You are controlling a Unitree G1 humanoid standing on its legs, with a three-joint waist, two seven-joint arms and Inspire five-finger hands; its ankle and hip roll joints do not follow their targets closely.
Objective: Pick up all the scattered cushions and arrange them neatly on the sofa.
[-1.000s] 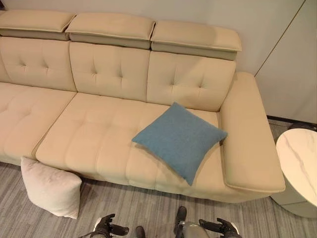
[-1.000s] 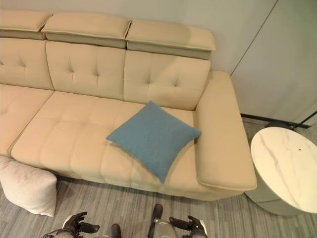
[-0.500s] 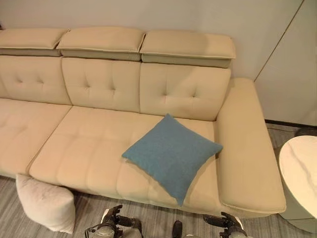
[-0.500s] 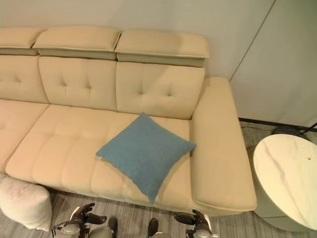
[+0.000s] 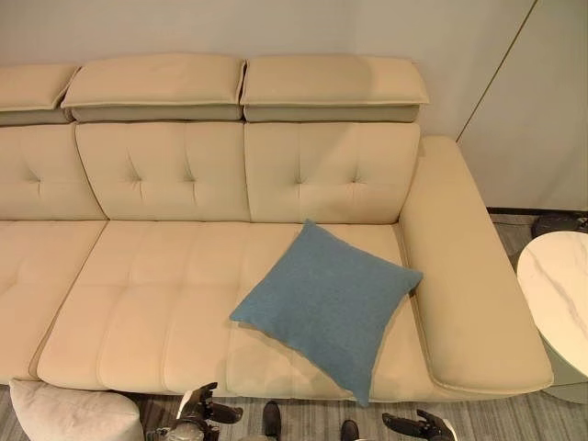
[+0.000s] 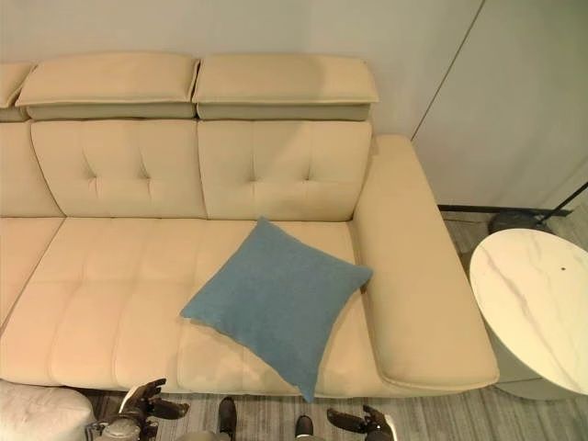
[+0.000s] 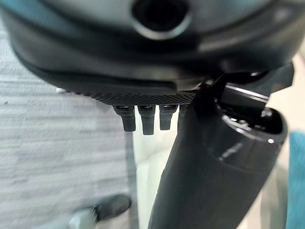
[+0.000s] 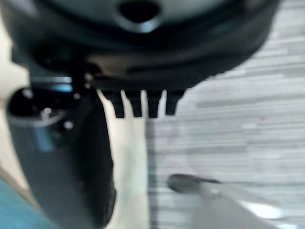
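Free room and obstacles. The beige sofa (image 5: pixel 165 303) spans the frame; its seat is bare across the left and centre. The blue cushion (image 5: pixel 326 305) lies flat at centre right, one corner touching the armrest (image 5: pixel 464 294), another overhanging the seat's front edge. The armrest walls off the seat's right end. A round marble table (image 6: pixel 537 308) stands just beside the armrest at the right edge. A pale cushion (image 5: pixel 69 415) on the grey floor (image 6: pixel 441 424) at lower left sits against the sofa front.
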